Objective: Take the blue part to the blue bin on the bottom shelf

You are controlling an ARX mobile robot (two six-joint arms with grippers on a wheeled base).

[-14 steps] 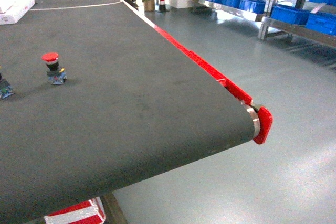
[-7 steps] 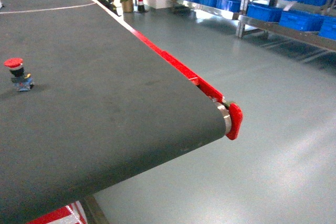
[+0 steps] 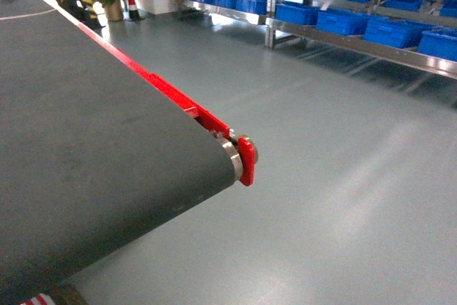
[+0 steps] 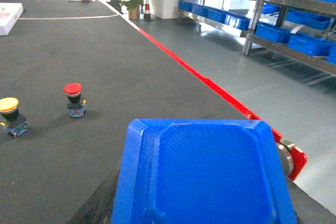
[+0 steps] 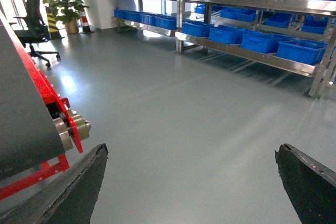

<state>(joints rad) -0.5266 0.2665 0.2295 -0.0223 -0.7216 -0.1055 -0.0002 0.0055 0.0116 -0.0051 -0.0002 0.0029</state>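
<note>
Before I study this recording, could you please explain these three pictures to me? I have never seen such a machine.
It is a wheeled robot with two arms, each ending in a pincer. The head camera looks down at a dark conveyor belt with a red side rail; across the floor stand steel shelves of blue bins. The left wrist camera shows a blue part filling the foreground, apparently held, though that pincer is hidden behind it. On the belt stand a red button and a yellow button. The right wrist camera shows the right pincer open and empty above the floor.
</note>
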